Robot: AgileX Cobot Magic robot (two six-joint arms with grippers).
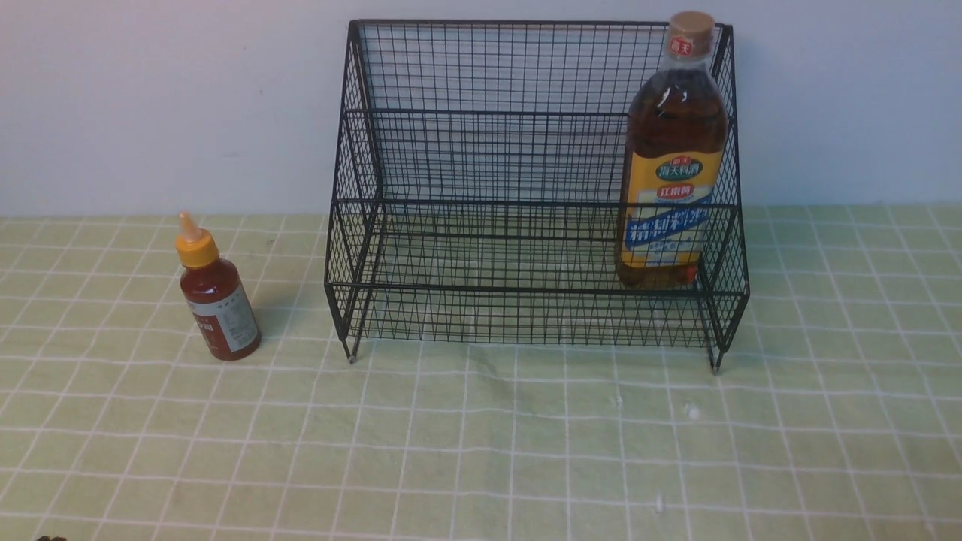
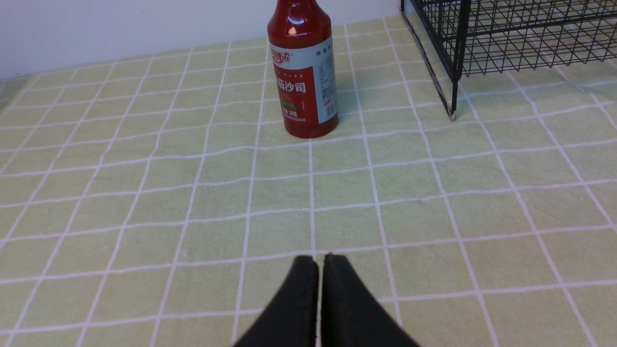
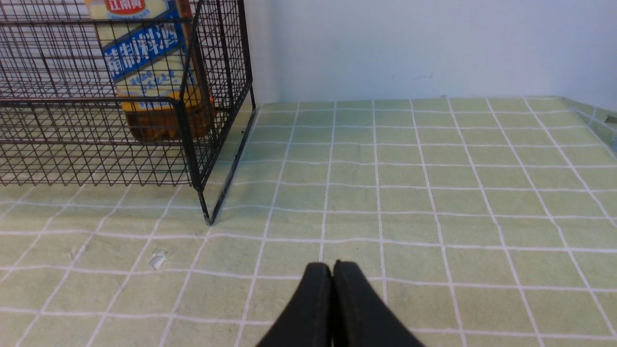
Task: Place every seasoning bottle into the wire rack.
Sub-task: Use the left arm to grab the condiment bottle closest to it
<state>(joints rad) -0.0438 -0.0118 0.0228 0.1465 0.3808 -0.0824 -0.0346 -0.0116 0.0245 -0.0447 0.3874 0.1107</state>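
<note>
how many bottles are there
2: the sauce bottle stands on the cloth, left of the rack; the tall bottle is in the rack's right end.

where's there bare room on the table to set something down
Bare cloth lies between the red-sauce bottle and the wire rack, a narrow gap; in front of the rack, a broad stretch; and to the rack's right, up to the wall. Inside the rack, its right end is crowded by the tall brown bottle; left of that bottle it is free.

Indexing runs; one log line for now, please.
tall bottle: in wire rack | sauce bottle: on table, outside rack | both fingers: shut
</note>
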